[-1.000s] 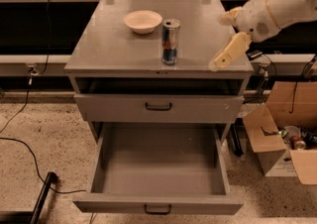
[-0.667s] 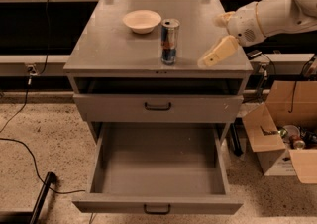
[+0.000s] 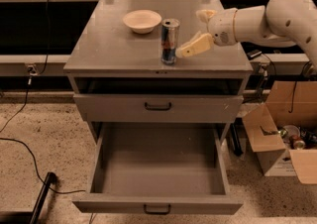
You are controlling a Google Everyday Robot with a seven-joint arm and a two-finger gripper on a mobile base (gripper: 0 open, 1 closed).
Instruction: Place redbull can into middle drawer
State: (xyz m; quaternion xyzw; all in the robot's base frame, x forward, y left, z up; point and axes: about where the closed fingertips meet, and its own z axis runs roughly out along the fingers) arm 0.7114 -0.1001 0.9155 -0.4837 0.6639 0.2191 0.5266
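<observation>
The redbull can (image 3: 169, 41) stands upright on the grey cabinet top (image 3: 109, 44), near its front edge and just right of a cream bowl (image 3: 142, 21). My gripper (image 3: 190, 32) reaches in from the right at can height, right beside the can, with its cream fingers (image 3: 195, 45) spread open and empty. The near fingertip is almost at the can's right side. The middle drawer (image 3: 158, 161) is pulled fully out below, with nothing in its grey inside and its black handle at the front.
A shut grey drawer front (image 3: 158, 106) with a like handle sits above the open drawer. An open cardboard box (image 3: 277, 141) with cans stands on the floor at the right. A black cable (image 3: 29, 148) lies on the floor at the left.
My gripper has moved left across the cabinet top, from near the right edge to just beside the can. The can, bowl and drawers have not moved.
</observation>
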